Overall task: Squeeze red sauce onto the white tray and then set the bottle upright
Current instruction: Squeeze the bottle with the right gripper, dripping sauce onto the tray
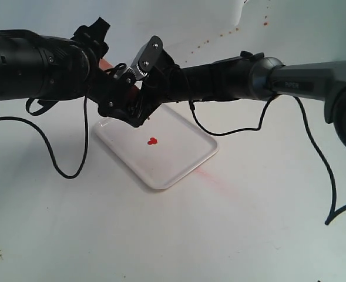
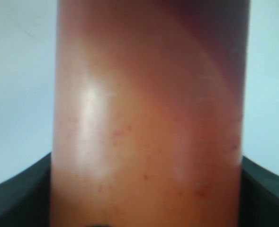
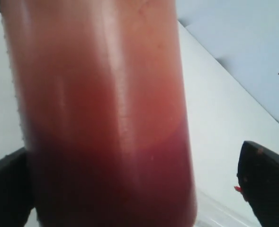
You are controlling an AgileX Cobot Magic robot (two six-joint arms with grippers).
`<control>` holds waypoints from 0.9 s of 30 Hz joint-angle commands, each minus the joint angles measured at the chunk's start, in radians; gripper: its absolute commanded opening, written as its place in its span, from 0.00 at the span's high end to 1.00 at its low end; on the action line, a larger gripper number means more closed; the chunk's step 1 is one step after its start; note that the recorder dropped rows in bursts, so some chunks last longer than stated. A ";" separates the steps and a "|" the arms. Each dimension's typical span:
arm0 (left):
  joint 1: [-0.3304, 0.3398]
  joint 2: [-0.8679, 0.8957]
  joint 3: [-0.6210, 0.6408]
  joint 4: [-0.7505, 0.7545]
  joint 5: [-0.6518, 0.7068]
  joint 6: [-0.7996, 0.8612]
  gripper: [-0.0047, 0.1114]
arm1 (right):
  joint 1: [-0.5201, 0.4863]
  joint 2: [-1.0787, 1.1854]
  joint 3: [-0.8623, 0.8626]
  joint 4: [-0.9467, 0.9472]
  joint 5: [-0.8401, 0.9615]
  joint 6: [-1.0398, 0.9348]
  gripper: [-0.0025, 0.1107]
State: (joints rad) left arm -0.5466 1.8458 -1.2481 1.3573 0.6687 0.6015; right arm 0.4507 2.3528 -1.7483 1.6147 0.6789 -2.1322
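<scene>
While clamping the bottle (image 2: 148,118) in the left gripper (image 2: 146,213) above the white tray's (image 1: 184,164) far corner, had the right gripper (image 3: 137,189) spread wide, one jaw clear. Saw red sauce (image 1: 153,141) already landed. Probably called for slow uprighting, releasing only once settled.

Reaches in with left arm (image 1: 32,64) and right arm (image 1: 231,79), nearly level, wrists meeting. Grips the bottle (image 2: 148,118) in left claw (image 2: 139,198); holds right claw (image 3: 137,189) wide, 1 finger (image 3: 266,182) clear.
</scene>
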 commanded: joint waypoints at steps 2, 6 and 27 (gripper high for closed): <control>-0.005 -0.019 -0.009 0.016 -0.013 0.005 0.96 | 0.019 0.010 -0.011 0.001 -0.020 -0.011 0.05; -0.005 -0.019 -0.009 0.016 -0.017 0.005 0.96 | 0.019 0.010 -0.011 0.001 -0.020 -0.011 0.05; -0.005 -0.019 -0.009 0.016 -0.017 0.005 0.96 | 0.019 0.010 -0.011 0.052 -0.038 -0.006 0.98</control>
State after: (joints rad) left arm -0.5447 1.8423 -1.2481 1.3673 0.6651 0.6260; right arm 0.4623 2.3613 -1.7530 1.6495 0.6506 -2.1319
